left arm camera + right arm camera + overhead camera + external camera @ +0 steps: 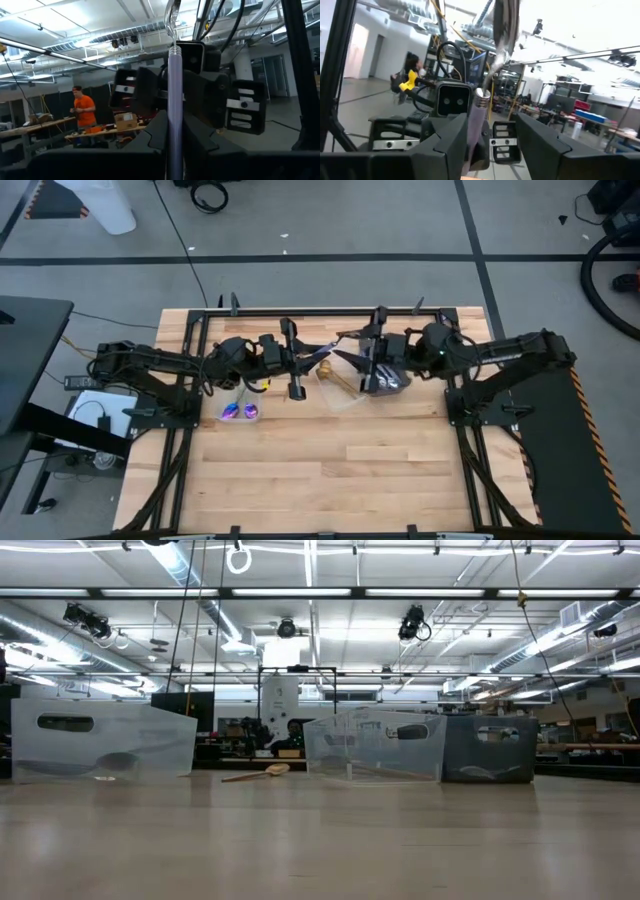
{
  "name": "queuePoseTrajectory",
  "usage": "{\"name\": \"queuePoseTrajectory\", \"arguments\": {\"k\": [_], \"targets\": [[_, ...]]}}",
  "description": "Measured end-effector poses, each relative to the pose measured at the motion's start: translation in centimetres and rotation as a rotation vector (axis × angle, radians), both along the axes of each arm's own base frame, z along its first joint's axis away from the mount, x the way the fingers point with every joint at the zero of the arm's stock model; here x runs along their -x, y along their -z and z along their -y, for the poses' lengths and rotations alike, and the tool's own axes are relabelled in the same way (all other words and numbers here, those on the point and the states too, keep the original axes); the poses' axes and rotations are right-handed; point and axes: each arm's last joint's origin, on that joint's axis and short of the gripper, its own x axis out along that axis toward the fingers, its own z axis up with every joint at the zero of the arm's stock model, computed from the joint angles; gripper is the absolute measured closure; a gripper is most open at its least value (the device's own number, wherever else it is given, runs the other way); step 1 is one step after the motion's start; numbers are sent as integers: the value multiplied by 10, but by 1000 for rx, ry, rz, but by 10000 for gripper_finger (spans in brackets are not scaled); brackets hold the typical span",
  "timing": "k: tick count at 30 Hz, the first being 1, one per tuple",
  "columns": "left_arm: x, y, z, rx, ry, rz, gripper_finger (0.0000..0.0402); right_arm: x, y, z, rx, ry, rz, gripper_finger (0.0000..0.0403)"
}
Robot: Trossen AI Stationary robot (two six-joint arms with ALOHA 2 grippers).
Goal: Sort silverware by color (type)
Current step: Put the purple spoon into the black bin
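One utensil (174,85) with a pale lavender handle and a shiny silver head slants up from my left gripper toward my right gripper, over the far middle of the table (322,356). My left gripper (175,127) is shut on its handle. My right gripper (491,127) faces it, open, with its fingers standing wide on either side of the same handle (477,120). A gold spoon (262,772) lies flat on the table. Two purple-blue spoons (240,412) lie in the left clear container. My left gripper pinches the utensil's lavender handle (174,117) between its two fingers, which come at it level from the table's left and lie across it. The utensil is lifted clear and tilted, with its silver head (172,15) reaching up toward my right gripper.
On the table stand a clear container at the left (100,745), a clear container in the middle (375,745) and a dark grey tray (490,748) at the right. Bare wood lies toward the near edge (330,470). A person in orange (82,111) stands far off in the room.
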Motion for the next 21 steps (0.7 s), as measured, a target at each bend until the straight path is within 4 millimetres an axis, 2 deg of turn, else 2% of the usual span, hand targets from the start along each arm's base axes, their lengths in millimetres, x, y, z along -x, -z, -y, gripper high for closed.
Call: {"name": "queuePoseTrajectory", "arguments": {"k": [8,18,21], "targets": [[0,-1,0,0,-1,6,359,-21,-4,8,4,-50,-21,248],[0,0,0,-11,-1,3,358,-27,-1,10,-2,-72,-25,350],[0,0,0,-19,-4,-12,347,-27,-1,10,-5,-83,-32,357]]}}
